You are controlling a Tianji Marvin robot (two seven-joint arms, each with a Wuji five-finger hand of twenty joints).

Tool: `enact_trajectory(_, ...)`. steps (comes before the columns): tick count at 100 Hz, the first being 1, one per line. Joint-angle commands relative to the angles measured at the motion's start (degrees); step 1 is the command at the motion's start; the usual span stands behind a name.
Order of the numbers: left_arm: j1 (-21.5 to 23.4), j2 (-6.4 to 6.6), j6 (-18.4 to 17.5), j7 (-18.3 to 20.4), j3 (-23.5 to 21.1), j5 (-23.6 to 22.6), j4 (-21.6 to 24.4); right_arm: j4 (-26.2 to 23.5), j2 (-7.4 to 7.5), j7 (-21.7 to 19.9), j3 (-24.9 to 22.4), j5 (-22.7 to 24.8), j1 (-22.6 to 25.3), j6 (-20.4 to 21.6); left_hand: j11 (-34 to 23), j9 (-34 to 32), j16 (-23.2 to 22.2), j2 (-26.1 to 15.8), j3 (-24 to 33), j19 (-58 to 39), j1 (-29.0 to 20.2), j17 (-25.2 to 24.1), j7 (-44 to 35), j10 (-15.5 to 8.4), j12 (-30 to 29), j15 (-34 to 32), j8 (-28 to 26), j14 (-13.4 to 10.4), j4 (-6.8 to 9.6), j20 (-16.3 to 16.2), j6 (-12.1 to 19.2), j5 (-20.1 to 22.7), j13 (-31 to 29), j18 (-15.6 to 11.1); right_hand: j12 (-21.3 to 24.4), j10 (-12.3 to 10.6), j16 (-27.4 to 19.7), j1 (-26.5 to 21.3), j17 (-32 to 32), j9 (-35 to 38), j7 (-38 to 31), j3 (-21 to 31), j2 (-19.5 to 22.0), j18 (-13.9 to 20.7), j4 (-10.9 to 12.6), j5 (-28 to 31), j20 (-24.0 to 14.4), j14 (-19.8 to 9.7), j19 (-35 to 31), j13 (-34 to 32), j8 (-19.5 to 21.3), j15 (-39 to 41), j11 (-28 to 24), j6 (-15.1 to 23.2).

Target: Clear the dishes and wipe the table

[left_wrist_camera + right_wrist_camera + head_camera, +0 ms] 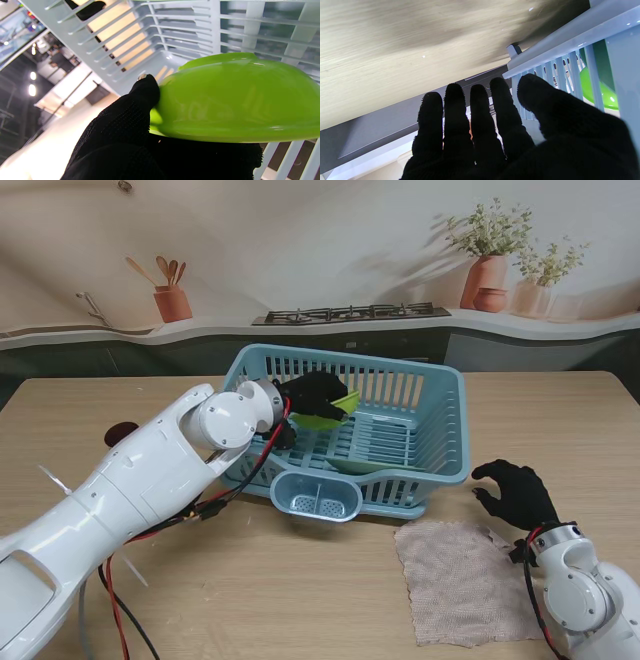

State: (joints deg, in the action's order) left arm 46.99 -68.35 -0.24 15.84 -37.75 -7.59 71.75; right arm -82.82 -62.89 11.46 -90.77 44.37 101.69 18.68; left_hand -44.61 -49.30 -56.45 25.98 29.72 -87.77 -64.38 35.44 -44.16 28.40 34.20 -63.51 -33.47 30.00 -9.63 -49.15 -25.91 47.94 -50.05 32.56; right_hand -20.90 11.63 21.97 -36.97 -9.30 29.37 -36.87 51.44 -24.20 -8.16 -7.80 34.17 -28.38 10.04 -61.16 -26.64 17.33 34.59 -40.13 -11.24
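The left hand reaches into the blue rack from its left side and grips a green bowl. In the left wrist view the thumb presses against the bowl's outer wall while the other fingers wrap under it, so the hand is closed around the bowl. The bowl is tilted and sits over the rack's left half, with the slatted walls close behind it. A second green dish lies inside the rack, nearer to me, by the front wall. A small cutlery cup hangs on the rack's front.

The right hand hovers over the worktop just beside the rack's right front corner. Its fingers are extended and slightly apart, and it holds nothing. Through the rack's slats the right wrist view catches a patch of green.

A pinkish cloth lies flat on the worktop, nearer to me than the rack, left of the right wrist.
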Motion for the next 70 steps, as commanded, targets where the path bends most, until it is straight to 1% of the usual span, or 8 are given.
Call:
enact_trajectory(1, -0.6, -0.90, 1.0, 0.7, 0.5, 0.6, 0.0, -0.2, -0.11, -0.8, 0.1, 0.1, 0.3, 0.0, 0.4, -2.0, 1.0, -2.6, 10.5, -0.8, -6.3, 0.7, -5.4, -1.4, 0.3, 0.8, -0.1, 2.5, 1.24, 1.6, 15.2, -0.2, -0.2, 0.6, 0.6, 0.0, -0.3, 1.4, 0.7, -0.5, 0.3, 1.4, -0.8, 1.0, 2.0, 0.8, -0.3, -0.9, 1.1, 1.7, 0.4, -0.7, 0.5, -0.4)
enact_trajectory(17, -1.1, -1.50, 1.4, 0.2, 1.4, 0.9, -1.0, -0.1, -0.10, -0.7, 0.1, 0.2, 0.2, 0.1, 0.8, -2.1, 1.9, -2.5, 10.4, 0.2, -6.2, -0.3, -5.4, -1.5, 0.4, 2.1, 0.1, 2.5, 1.31, 2.1, 15.6, 0.1, 0.1, 1.0, 0.6, 0.0, -0.3, 1.4, 0.8, -0.5, 0.3, 1.4, -0.8, 0.9, 2.0, 0.8, -0.3, -0.9, 1.1, 1.7, 0.4, -0.7, 0.6, -0.3)
enact_trajectory(25, -1.2, -1.84, 1.6, -0.3, 1.6, 1.1, -1.4, -0.1, -0.10, -0.6, 0.2, 0.2, 0.3, 0.1, 1.5, -2.3, 3.2, -2.3, 10.5, 1.1, -6.1, -1.4, -5.2, -1.8, 0.3, 3.6, 0.2, 2.5, 1.37, 2.3, 15.9, 0.3, 0.4, 1.1, 0.6, 0.0, -0.3, 1.3, 0.7, -0.5, 0.3, 1.4, -0.8, 1.2, 2.0, 0.8, -0.3, -0.9, 1.1, 1.7, 0.4, -0.7, 0.6, -0.3)
enact_trajectory(42, -1.6, -2.46, 1.7, -1.1, 2.3, 1.3, -2.4, 0.0, -0.11, -0.5, 0.1, 0.3, 0.3, 0.1, 2.8, -2.6, 4.5, -2.2, 10.6, 2.2, -6.0, -2.9, -5.3, -2.4, -0.1, 5.0, 0.1, 2.3, 1.41, 2.5, 16.2, 0.6, 0.9, 1.2, 0.6, -0.1, -0.3, 1.4, 0.8, -0.4, 0.3, 1.4, -0.8, 1.2, 2.0, 0.8, -0.3, -0.8, 1.1, 1.7, 0.4, -0.7, 0.6, -0.3)
enact_trajectory(53, -1.8, -2.78, 2.5, -1.3, 2.7, 1.4, -3.0, 0.1, -0.12, -0.3, 0.0, 0.4, 0.2, 0.3, 3.4, -2.7, 4.9, -2.2, 10.6, 2.7, -6.0, -3.4, -5.2, -2.7, 0.0, 5.3, 0.0, 2.2, 1.38, 2.5, 15.9, 0.3, 1.2, 1.6, 0.6, -0.1, -0.3, 1.4, 0.8, -0.5, 0.3, 1.3, -0.7, 1.0, 2.0, 0.8, -0.3, -0.8, 1.1, 1.8, 0.4, -0.7, 0.6, -0.3)
enact_trajectory(65, -1.8, -3.12, 3.1, -1.7, 2.9, 1.7, -3.5, 0.3, -0.12, -0.1, 0.0, 0.5, 0.2, 0.4, 4.0, -2.6, 5.4, -2.2, 10.5, 3.4, -6.0, -4.2, -5.1, -2.8, 0.0, 6.1, 0.1, 2.1, 1.39, 2.5, 15.9, 0.3, 1.7, 1.5, 0.6, 0.0, -0.3, 1.4, 0.8, -0.5, 0.3, 1.3, -0.8, 1.0, 2.0, 0.8, -0.3, -0.9, 1.1, 1.7, 0.4, -0.7, 0.6, -0.3)
enact_trajectory(70, -1.9, -3.21, 3.1, -1.8, 3.0, 1.7, -3.7, 0.3, -0.12, -0.1, 0.0, 0.5, 0.2, 0.4, 4.7, -2.7, 6.0, -2.3, 10.4, 4.2, -6.0, -4.6, -4.9, -3.3, -0.1, 7.0, 0.2, 2.0, 1.43, 2.7, 16.1, 0.3, 2.0, 1.5, 0.6, 0.0, -0.3, 1.4, 0.8, -0.5, 0.3, 1.3, -0.7, 0.9, 2.0, 0.8, -0.3, -0.9, 1.1, 1.8, 0.4, -0.7, 0.6, -0.3)
